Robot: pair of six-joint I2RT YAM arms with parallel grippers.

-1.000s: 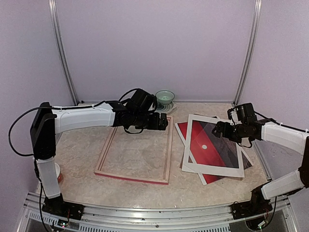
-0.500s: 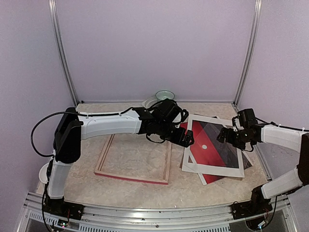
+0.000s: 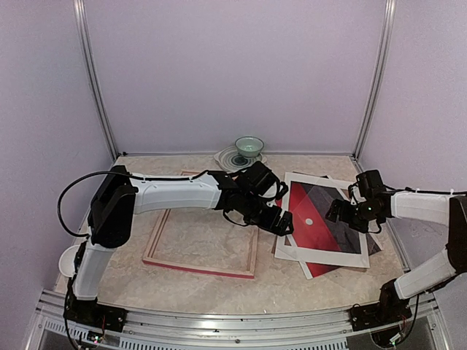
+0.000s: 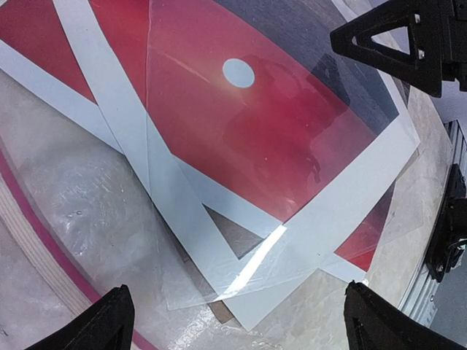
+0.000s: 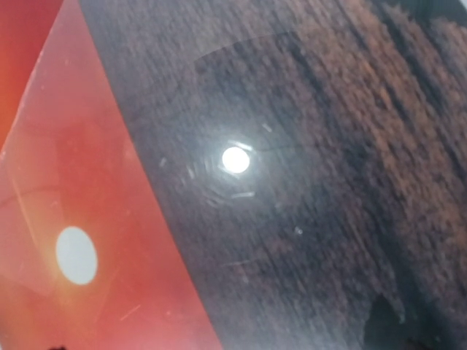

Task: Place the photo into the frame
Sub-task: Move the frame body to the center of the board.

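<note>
The photo [image 3: 310,215], a red sunset print with a white sun dot, lies at the right under the white mat [image 3: 321,253] and a clear sheet [image 4: 241,281]. A corner of brown backing [image 4: 222,317] pokes out beneath. The frame [image 3: 204,237] lies left of it, pale wood side up. My left gripper [image 3: 283,224] is open and empty, low over the stack's near-left corner [image 4: 244,332]. My right gripper [image 3: 341,211] sits low over the photo's dark sea part, fingers apart and holding nothing; it also shows in the left wrist view [image 4: 398,36]. The right wrist view is filled by the photo [image 5: 241,219].
A green bowl [image 3: 249,146] stands on a patterned plate [image 3: 228,158] at the back wall. A white round object [image 3: 71,260] sits by the left arm's base. Metal corner posts rise at the back left and right.
My left arm has swung right, from over the frame's far rail to the left edge of the photo stack. My right gripper has shifted slightly right and lower over the photo.
</note>
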